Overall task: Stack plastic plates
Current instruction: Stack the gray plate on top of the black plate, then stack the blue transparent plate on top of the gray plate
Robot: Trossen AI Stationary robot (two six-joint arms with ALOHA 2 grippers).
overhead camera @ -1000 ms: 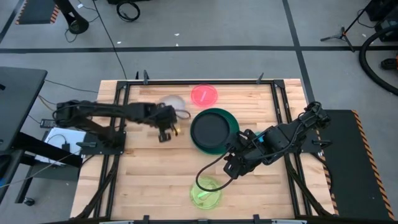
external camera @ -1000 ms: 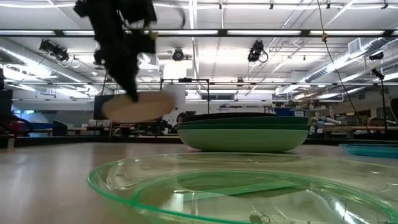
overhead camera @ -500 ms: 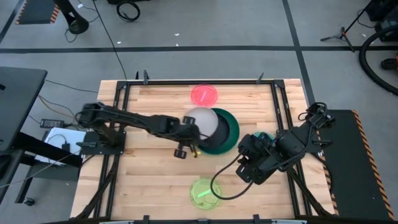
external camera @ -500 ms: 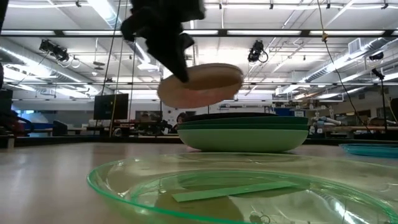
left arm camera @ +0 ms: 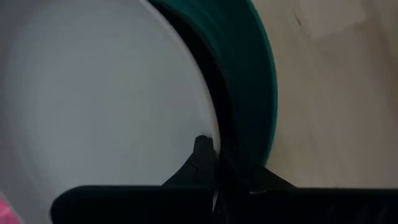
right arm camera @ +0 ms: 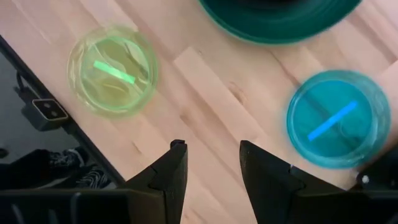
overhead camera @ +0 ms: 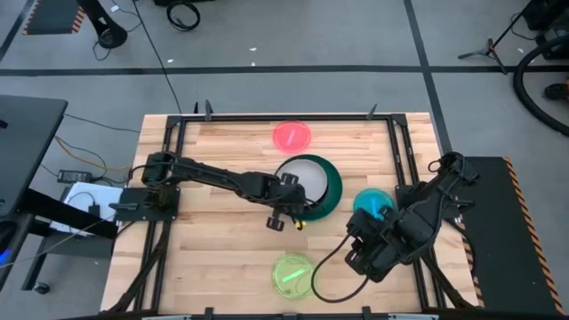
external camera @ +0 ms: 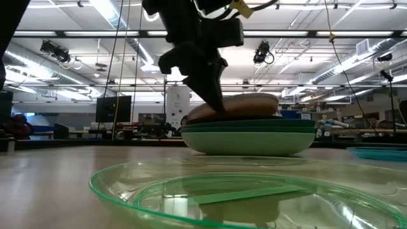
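Observation:
My left gripper [overhead camera: 291, 204] is shut on the light grey plate [overhead camera: 296, 177], which sits low over the stack of large green plates [overhead camera: 332, 182]. In the low view the grey plate [external camera: 238, 106] lies slightly tilted just above the stack [external camera: 248, 138]; whether it rests there I cannot tell. A black rim [left arm camera: 219, 93] shows beneath it. The pink plate [overhead camera: 292, 135], cyan plate [overhead camera: 373, 204] and yellow-green plate [overhead camera: 293, 276] lie flat on the table. My right gripper [overhead camera: 363, 255] hangs open near the table's near-right part, over bare wood [right arm camera: 211, 163]. My left gripper pinches the grey plate's rim [left arm camera: 200, 127] on the side toward the table's near edge, one finger above [left arm camera: 203, 152] and one below. The fingers slant down from the near-left. The plate extends away from them over the green stack, a little tilted.
A black metal frame [overhead camera: 178, 124] borders the wooden table. The yellow-green plate [external camera: 248, 191] fills the low view's foreground, and the cyan plate's rim [external camera: 381, 152] shows at its right. Bare wood lies left of the stack [overhead camera: 213, 231]. A black cable loops near my right arm.
My left gripper has carried the grey plate from the table's left-far part rightward over the green stack and lowered it onto the black top plate. My right arm has drawn back toward the near-right corner, uncovering the cyan plate.

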